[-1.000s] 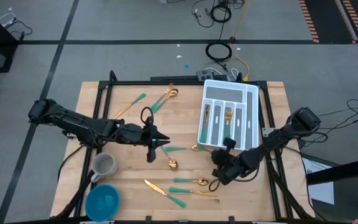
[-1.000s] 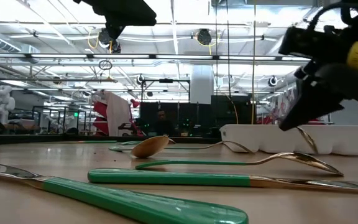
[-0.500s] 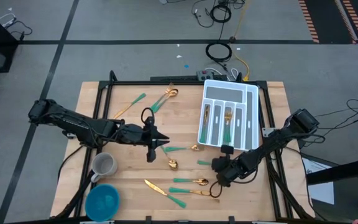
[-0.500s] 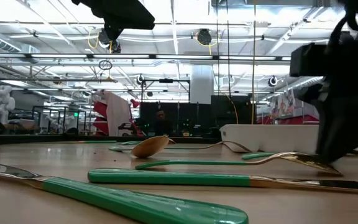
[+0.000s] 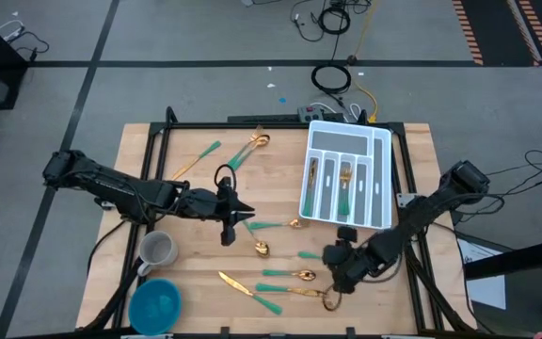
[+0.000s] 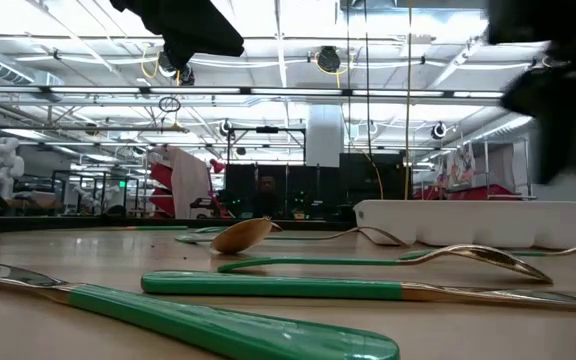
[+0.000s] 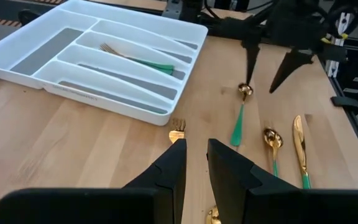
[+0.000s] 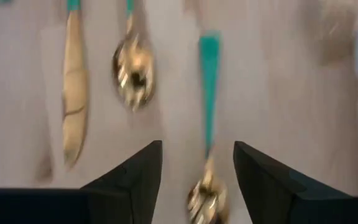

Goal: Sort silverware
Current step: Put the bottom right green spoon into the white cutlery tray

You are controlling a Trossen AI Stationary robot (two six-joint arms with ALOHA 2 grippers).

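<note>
Silverware (image 5: 280, 275) with gold heads and teal-green handles lies scattered over the wooden table (image 5: 149, 151), and several pieces rest in the long slots of the white compartmented tray (image 5: 381, 143) at the table's far right. On the near side, between the two arms, lie a knife (image 5: 237, 283), a spoon (image 5: 293, 275) and a further piece with its gold end near the right gripper; a fork (image 5: 273, 225) and a small spoon (image 5: 263, 249) lie at mid-table, and other pieces sit toward the far edge (image 5: 243, 151). The right gripper (image 5: 330, 280) hangs low over the near-right part of the table, above a teal-handled spoon (image 8: 208, 118); its fingers (image 8: 132, 171) are spread wide, hold nothing, and the spoon lies on the wood in the gap between them, as the right wrist view shows. The left gripper (image 5: 241, 217) hovers over mid-table beside the fork's handle; its fingers (image 7: 169, 167) stand only slightly apart, with nothing between them in the left wrist view, where the fork's tines (image 7: 177, 127) lie on the table just beyond the fingertips. A grey mug (image 5: 157, 250) and a blue bowl (image 5: 155, 304) stand at the near-left corner.
</note>
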